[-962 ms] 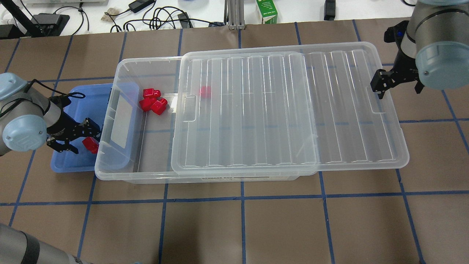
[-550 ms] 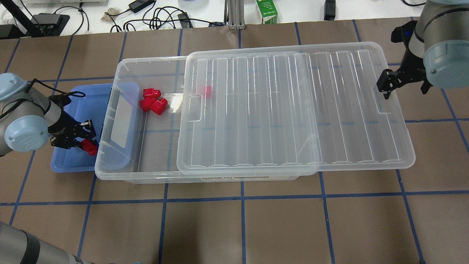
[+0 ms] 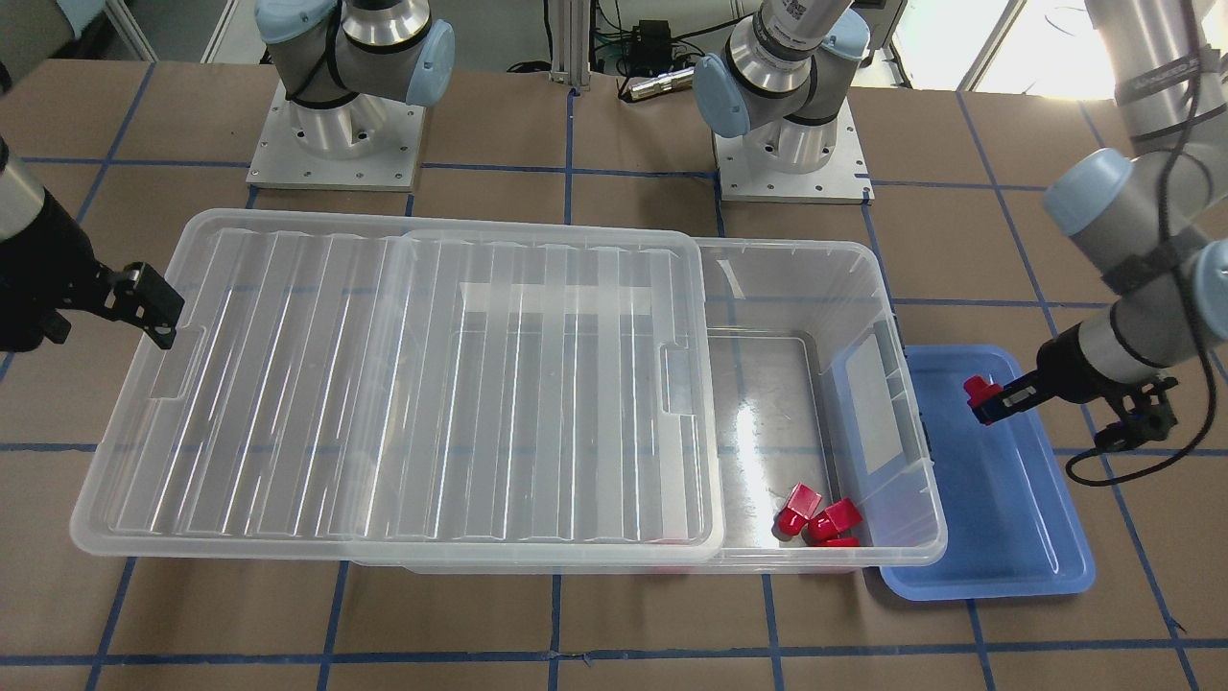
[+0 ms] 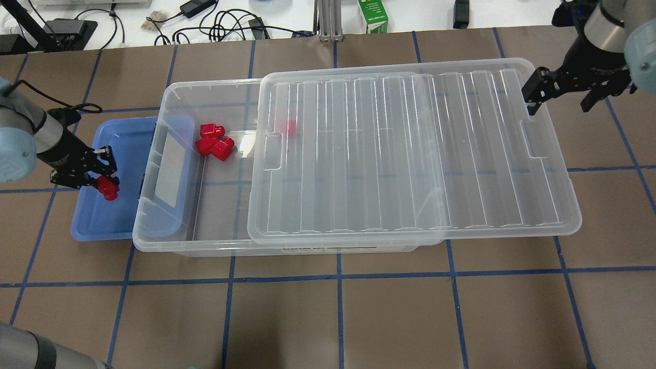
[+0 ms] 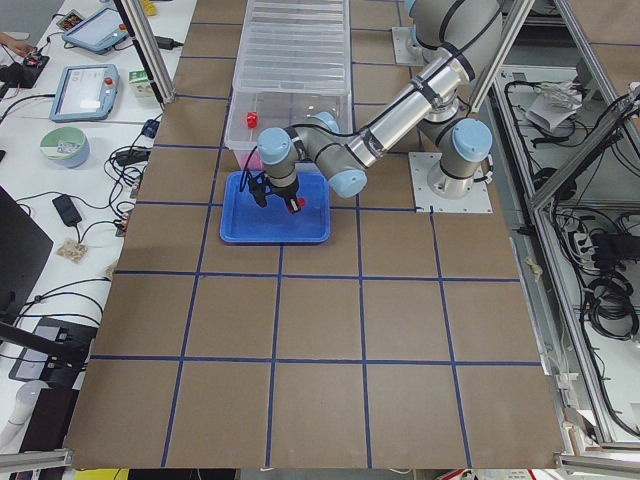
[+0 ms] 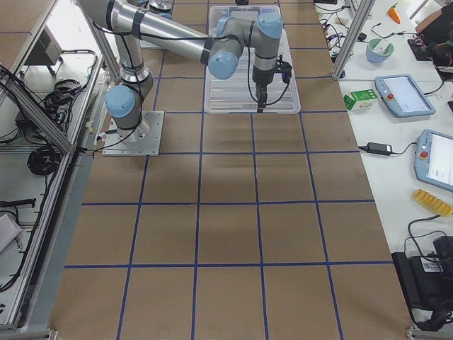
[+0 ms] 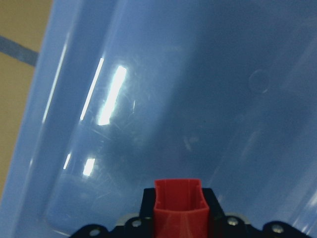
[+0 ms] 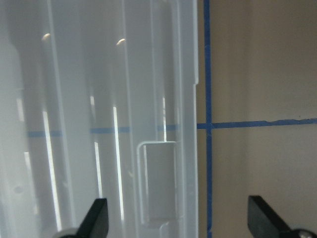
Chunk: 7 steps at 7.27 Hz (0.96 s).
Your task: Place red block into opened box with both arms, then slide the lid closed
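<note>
My left gripper [image 4: 100,182] is shut on a red block [image 4: 107,188] and holds it a little above the blue tray [image 4: 92,225]. The left wrist view shows the red block [image 7: 179,206] between the fingers. The box [image 4: 169,241] stands open at its left end, with three red blocks [image 4: 212,141] inside and another [image 4: 287,128] under the lid. The lid [image 4: 410,154] covers the box's right part and overhangs its right end. My right gripper [image 4: 560,97] is open, above the lid's far right corner and not touching it; its fingertips [image 8: 96,218] stand wide apart.
The blue tray [image 3: 1007,537] lies against the box's open end. A green carton [image 4: 373,15], cables and devices lie on the white bench beyond the table. Brown table surface with blue tape lines stretches in front of the box.
My left gripper shut on the red block in the tray and lifted it a little. The lid slid slightly right. My right gripper drew back from the lid's right end.
</note>
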Each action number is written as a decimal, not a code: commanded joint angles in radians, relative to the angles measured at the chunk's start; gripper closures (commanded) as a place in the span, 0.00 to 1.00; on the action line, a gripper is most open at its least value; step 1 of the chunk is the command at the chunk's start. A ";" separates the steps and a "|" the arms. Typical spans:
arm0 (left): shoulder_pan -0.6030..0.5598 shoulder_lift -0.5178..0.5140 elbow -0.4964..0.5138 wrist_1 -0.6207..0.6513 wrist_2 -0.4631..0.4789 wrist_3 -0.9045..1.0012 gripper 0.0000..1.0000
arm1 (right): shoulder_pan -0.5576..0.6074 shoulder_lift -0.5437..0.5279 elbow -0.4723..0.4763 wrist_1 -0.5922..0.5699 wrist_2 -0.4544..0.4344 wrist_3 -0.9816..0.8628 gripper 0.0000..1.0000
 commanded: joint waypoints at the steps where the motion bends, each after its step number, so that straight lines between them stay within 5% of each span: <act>1: -0.039 0.039 0.242 -0.319 -0.017 0.005 0.81 | 0.033 -0.079 -0.114 0.208 0.121 0.122 0.00; 3: -0.244 0.117 0.253 -0.375 -0.040 -0.004 0.81 | 0.198 -0.083 -0.112 0.191 0.064 0.272 0.00; 5: -0.404 0.140 0.143 -0.338 -0.038 -0.003 0.81 | 0.291 -0.077 -0.102 0.188 -0.015 0.348 0.00; 7: -0.435 0.117 -0.058 -0.050 -0.009 -0.004 0.81 | 0.293 -0.084 -0.067 0.139 -0.015 0.333 0.00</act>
